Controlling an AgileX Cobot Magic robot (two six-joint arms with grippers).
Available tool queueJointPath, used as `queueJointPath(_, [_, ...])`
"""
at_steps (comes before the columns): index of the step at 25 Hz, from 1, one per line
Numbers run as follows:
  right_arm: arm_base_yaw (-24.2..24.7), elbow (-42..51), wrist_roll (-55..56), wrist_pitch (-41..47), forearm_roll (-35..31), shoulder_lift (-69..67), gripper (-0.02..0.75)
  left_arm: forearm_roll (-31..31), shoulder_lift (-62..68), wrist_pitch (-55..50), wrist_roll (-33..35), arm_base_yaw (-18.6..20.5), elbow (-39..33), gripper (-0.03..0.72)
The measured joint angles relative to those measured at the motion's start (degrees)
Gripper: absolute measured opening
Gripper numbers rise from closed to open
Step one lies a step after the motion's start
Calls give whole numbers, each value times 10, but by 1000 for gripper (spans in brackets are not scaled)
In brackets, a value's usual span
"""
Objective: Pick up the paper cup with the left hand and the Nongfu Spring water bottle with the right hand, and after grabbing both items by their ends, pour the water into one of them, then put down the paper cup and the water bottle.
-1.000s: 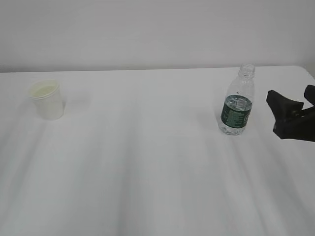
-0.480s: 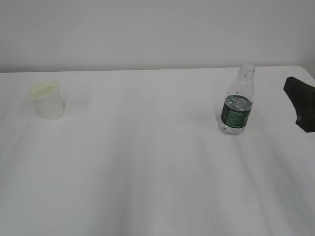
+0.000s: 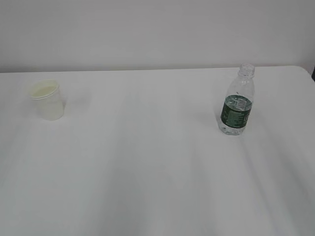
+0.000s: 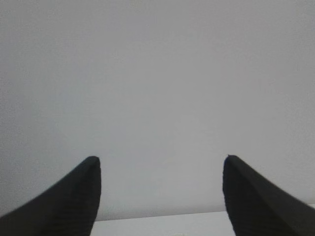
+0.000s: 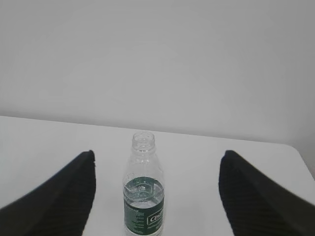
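I am looking across a plain white bench [image 3: 147,162] that is running back to a bare pale wall [image 3: 147,29]; the bench's far edge is meeting the wall in a straight line, and its right far corner is showing just behind and to the right of the Nongfu Spring water bottle [image 3: 237,101].

Taking the bottle as my landmark: it is standing upright and uncapped on the bench, with the water [image 3: 235,129] sitting low inside it, about up to the dark green label band. The paper cup [image 3: 47,99] is standing upright well to the left of the bottle, roughly level with it in depth. Between bottle and cup the bench surface is lying bare, and the same holds for the wide stretch in front of the bottle toward me.

Neither arm is appearing in the exterior view. In the right wrist view the right hand's end effector [image 5: 155,196] is gaping wide with nothing in it, the bottle sitting apart from it, framed between its two dark fingers. In the left wrist view the left hand's end effector [image 4: 160,196] is likewise spread wide and carrying nothing, facing the wall above a sliver of bench edge.
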State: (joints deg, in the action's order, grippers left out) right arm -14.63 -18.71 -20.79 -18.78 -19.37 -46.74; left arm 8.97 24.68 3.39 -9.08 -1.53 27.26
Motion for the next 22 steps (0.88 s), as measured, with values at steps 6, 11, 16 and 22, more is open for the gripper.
queueJointPath(6, [0,-7,-83,72,-74,80,593,-12,-79,-91,0,0,2,552])
queueJointPath(11, [0,-7,-151,119,-140,134,593,-18,-126,-203,0,0,25,545])
queueJointPath(16, [0,-7,-177,149,-153,166,593,-53,-141,-299,0,0,64,540])
queueJointPath(22, [0,-7,-185,192,-153,183,593,-90,-143,-416,15,0,77,538])
